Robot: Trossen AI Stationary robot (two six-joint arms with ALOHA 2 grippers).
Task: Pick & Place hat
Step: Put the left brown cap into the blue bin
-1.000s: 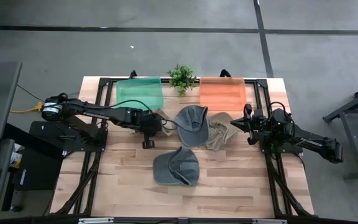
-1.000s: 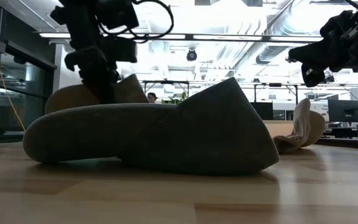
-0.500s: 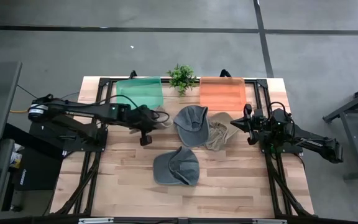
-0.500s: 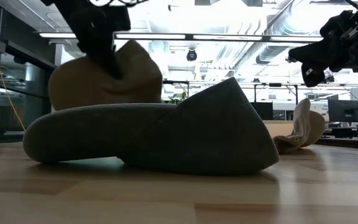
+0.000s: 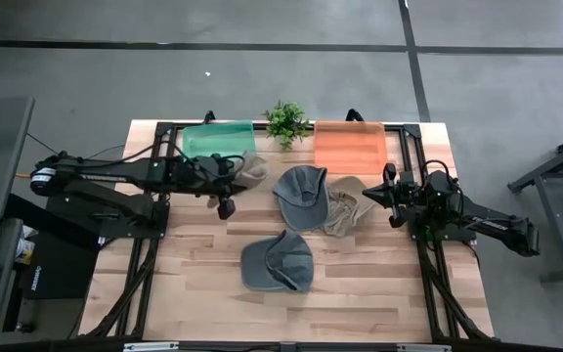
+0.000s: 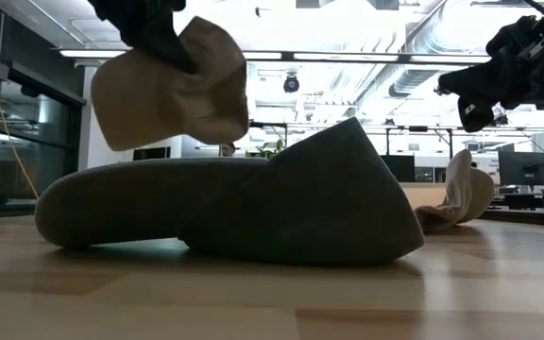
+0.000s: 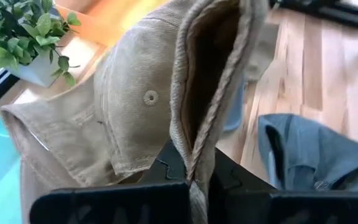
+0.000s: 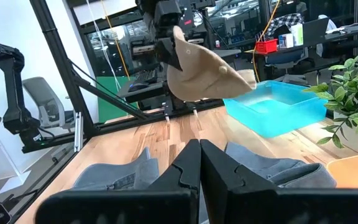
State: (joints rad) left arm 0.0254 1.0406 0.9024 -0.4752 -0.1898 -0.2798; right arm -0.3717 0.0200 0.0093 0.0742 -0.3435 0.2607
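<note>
— Wooden desk (image 5: pixel 360 293): why is the tan corduroy cap (image 5: pixel 250 168) hanging clear of it?
— So it clears the green bin's (image 5: pixel 218 149) rim at the far edge. Left gripper (image 7: pixel 191 180) is clamped on its brim; right gripper (image 8: pixel 199 163) idles closed, empty.

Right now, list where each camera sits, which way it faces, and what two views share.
High view: overhead, straight down on table; both arms show.
Low view: tabletop height, level across; grey hat fills it.
Left wrist view: behind left gripper, shut on tan hat, facing plant.
Right wrist view: behind shut right gripper, facing the left arm.
Shared: tan hat and teal bin show in both wrist views.
</note>
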